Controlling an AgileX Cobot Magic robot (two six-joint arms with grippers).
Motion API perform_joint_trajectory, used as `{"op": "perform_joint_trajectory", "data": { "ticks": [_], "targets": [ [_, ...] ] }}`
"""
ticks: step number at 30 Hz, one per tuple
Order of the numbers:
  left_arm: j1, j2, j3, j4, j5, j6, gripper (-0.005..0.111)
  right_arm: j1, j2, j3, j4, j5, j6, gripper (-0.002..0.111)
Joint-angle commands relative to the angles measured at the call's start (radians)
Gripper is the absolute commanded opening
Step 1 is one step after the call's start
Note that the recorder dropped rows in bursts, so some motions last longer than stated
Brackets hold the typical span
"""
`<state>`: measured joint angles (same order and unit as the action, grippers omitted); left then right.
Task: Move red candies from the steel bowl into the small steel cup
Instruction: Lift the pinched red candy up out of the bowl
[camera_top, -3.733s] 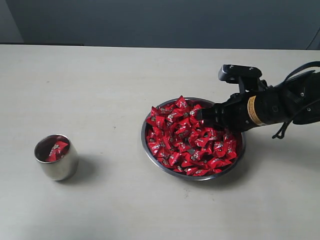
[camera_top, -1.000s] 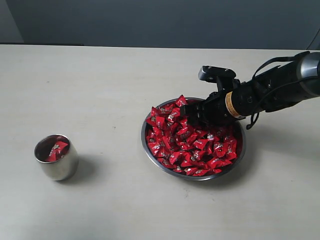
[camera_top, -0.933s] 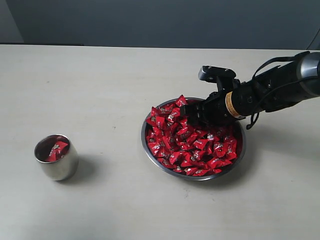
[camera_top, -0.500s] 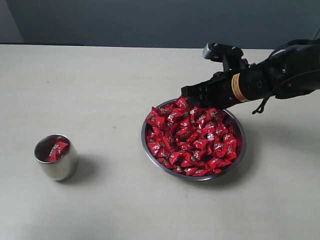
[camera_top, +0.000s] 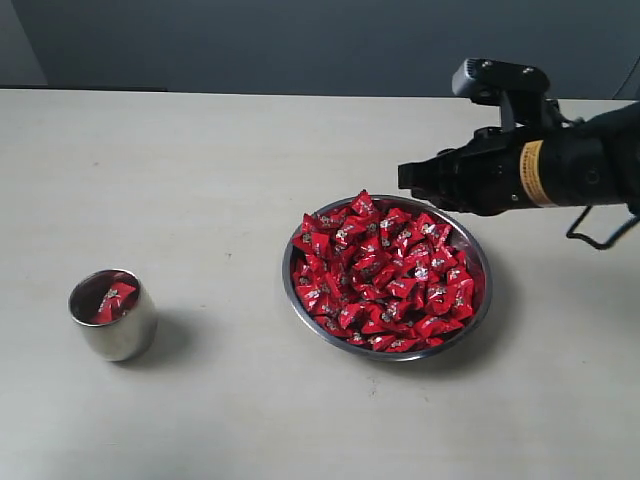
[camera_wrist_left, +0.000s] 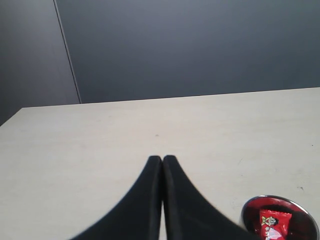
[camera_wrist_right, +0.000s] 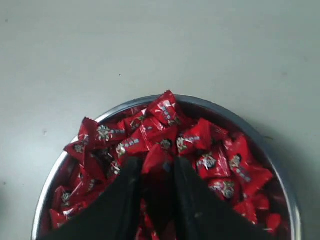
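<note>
Exterior view: one steel bowl (camera_top: 289, 278) sits right of centre, heaped with red candies (camera_top: 385, 275) too many to count, lying every way. One small steel cup (camera_top: 122, 340) stands upright at lower left, well apart. The right gripper (camera_wrist_right: 156, 165), above the bowl's upper rim and pointing left, pinches a held candy (camera_wrist_right: 156, 158); I cannot tell its long axis. The left gripper (camera_wrist_left: 162, 159) is clenched on nothing.

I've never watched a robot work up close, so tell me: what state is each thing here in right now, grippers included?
Steel bowl: upright on the table, heaped with red candies.
Small steel cup: upright, some candies inside, not full.
Right gripper: raised above the bowl, closed on a single candy.
Left gripper: shut, holding nothing.
</note>
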<state>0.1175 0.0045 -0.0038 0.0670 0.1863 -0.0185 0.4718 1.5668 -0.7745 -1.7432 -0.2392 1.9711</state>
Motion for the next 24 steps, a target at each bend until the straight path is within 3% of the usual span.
{"op": "perform_joint_trajectory", "data": {
  "ticks": [1, 6, 14, 24],
  "targets": [
    [0.001, -0.004, 0.004, 0.001, -0.006, -0.001, 0.0, -0.006, -0.134, 0.088, -0.001, 0.074, -0.005, 0.016],
    [0.001, -0.004, 0.004, 0.001, -0.006, -0.001, 0.0, -0.006, -0.232, 0.172, -0.001, 0.161, 0.022, 0.016],
    [0.001, -0.004, 0.004, 0.001, -0.006, -0.001, 0.0, -0.006, -0.198, 0.192, -0.001, 0.172, 0.02, 0.016],
    [0.001, -0.004, 0.004, 0.001, -0.006, -0.001, 0.0, -0.006, -0.029, 0.066, -0.001, 0.084, -0.034, 0.016]
  ]
}}
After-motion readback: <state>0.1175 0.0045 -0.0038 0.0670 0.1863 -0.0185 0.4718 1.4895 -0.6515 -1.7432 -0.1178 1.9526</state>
